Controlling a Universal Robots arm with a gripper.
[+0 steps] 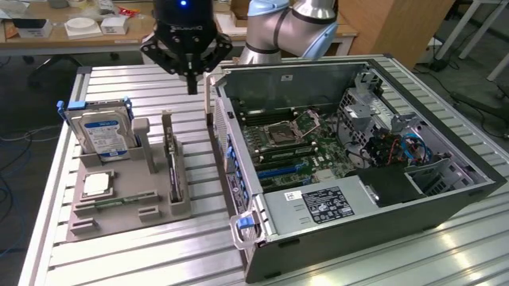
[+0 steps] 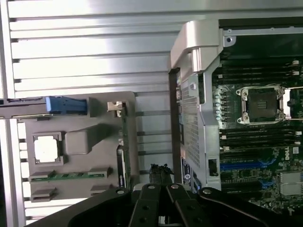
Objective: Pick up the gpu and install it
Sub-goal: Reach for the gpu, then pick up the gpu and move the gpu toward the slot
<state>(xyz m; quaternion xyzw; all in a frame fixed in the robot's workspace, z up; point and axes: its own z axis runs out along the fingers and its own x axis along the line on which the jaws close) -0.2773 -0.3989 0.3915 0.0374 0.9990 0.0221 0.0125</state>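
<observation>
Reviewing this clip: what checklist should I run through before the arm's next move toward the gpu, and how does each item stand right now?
1. gpu standing edge-on in the gray holder: ok.
2. Gripper carrying nothing: ok.
3. Gripper open for a grasp: not ok, it is shut.
4. Gripper lined up over the gpu: not ok, it hangs above the table between the holder and the computer case.
5. Case open with the motherboard exposed: ok.
</observation>
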